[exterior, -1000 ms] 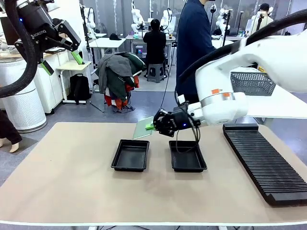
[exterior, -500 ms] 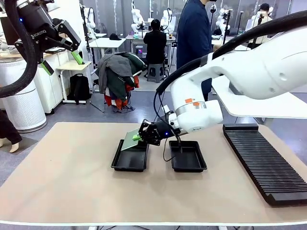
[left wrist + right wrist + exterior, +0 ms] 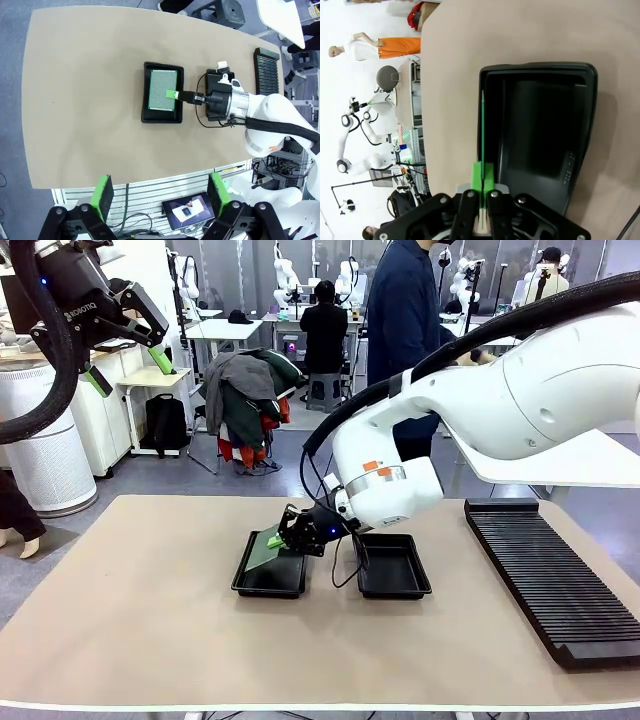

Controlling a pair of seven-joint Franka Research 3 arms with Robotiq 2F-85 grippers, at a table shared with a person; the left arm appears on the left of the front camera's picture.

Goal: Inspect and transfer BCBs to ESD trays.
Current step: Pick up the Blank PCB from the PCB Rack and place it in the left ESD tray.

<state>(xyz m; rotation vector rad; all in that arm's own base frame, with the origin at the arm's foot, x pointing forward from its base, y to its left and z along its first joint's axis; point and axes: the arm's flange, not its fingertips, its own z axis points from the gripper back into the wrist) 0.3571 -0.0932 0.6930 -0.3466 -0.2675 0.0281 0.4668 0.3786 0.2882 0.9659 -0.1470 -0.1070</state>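
BCB (image 3: 157,87) tilts over the left ESD tray (image 3: 243,583), at 9 o'clock of the second ESD tray (image 3: 420,585), edge clenched by right gripper (image 3: 278,538). Raised at 10 o'clock, left gripper (image 3: 130,372) is released, empty.

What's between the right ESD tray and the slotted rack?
Nothing: bare tabletop separates the right ESD tray from the slotted rack, seen in the front view.
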